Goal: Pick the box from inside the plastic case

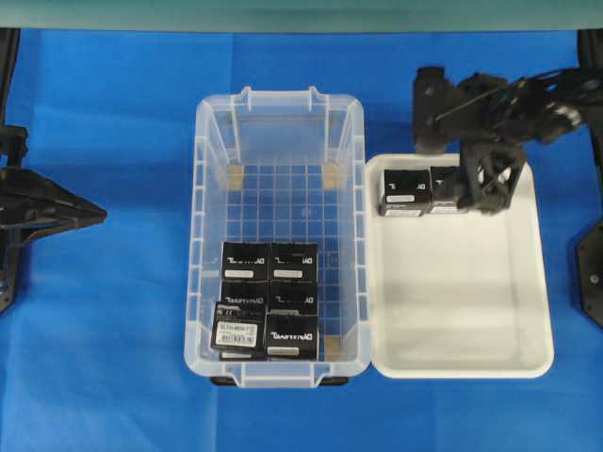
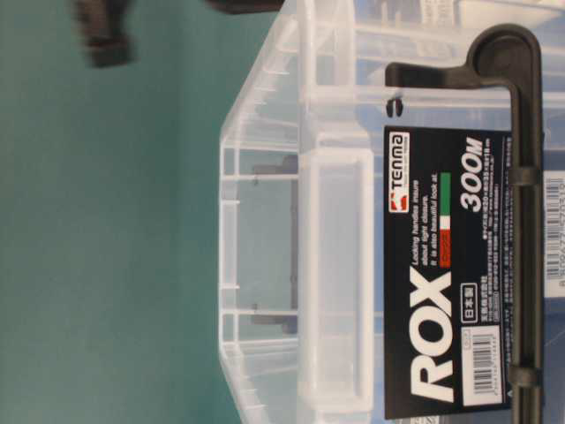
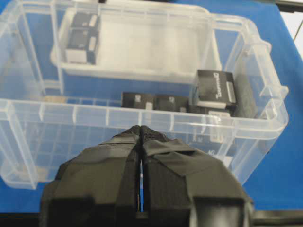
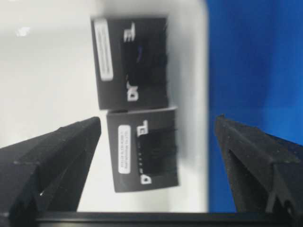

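The clear plastic case (image 1: 200, 235) stands mid-table, with several black boxes (image 1: 292, 259) packed at its near end. Two more boxes (image 1: 403, 188) lie side by side in the white tray's far left corner. My right gripper (image 1: 490, 184) hangs open over the right-hand one of these. In the right wrist view that box (image 4: 142, 151) lies flat on the tray between the spread fingers (image 4: 71, 146), with a gap on each side; the right gripper (image 4: 157, 122) touches nothing. My left gripper (image 3: 141, 128) is shut and empty, outside the case's (image 3: 28, 142) left wall.
A black box with a white barcode sticker (image 1: 236, 331) sits at the case's near left corner. The shallow white tray (image 1: 471, 311) adjoins the case on the right. Blue cloth covers the table. The table-level view shows the case's end wall (image 2: 335, 265) and a label.
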{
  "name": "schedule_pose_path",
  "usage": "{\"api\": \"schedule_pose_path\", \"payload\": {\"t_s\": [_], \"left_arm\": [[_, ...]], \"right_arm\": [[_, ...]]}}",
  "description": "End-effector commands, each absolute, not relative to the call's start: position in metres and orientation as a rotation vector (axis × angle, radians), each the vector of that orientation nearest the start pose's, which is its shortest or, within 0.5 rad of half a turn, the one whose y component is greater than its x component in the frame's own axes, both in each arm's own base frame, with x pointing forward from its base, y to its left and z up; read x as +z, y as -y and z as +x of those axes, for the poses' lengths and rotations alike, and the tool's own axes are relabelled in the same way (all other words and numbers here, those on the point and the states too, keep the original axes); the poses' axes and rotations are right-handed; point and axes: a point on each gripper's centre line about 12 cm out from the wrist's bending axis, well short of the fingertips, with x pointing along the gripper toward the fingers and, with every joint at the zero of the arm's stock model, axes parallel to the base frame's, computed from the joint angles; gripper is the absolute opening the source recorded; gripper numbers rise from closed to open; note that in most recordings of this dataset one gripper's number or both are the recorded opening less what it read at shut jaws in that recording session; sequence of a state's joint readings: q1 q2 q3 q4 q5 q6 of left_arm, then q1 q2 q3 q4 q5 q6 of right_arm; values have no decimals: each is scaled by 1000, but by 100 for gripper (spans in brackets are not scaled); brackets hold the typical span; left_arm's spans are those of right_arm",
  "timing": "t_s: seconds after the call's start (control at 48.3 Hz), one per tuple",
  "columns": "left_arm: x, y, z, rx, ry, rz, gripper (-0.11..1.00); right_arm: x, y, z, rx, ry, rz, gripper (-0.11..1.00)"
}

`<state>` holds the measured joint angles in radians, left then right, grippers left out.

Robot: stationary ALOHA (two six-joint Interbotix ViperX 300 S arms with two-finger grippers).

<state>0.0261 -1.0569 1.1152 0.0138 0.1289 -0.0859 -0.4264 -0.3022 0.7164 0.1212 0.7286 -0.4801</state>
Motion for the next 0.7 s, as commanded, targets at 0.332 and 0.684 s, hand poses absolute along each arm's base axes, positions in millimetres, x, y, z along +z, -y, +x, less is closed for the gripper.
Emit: {"api": "schedule_pose_path", "payload": {"t_s": [0.332, 0.684], "left_arm": [[298, -5, 186, 35, -157, -71, -3], [302, -4, 185, 27, -142, -75, -3]], "right_arm": [[316, 89, 254, -139, -743, -163, 97], [361, 53, 222, -185, -204, -210, 97]]}}
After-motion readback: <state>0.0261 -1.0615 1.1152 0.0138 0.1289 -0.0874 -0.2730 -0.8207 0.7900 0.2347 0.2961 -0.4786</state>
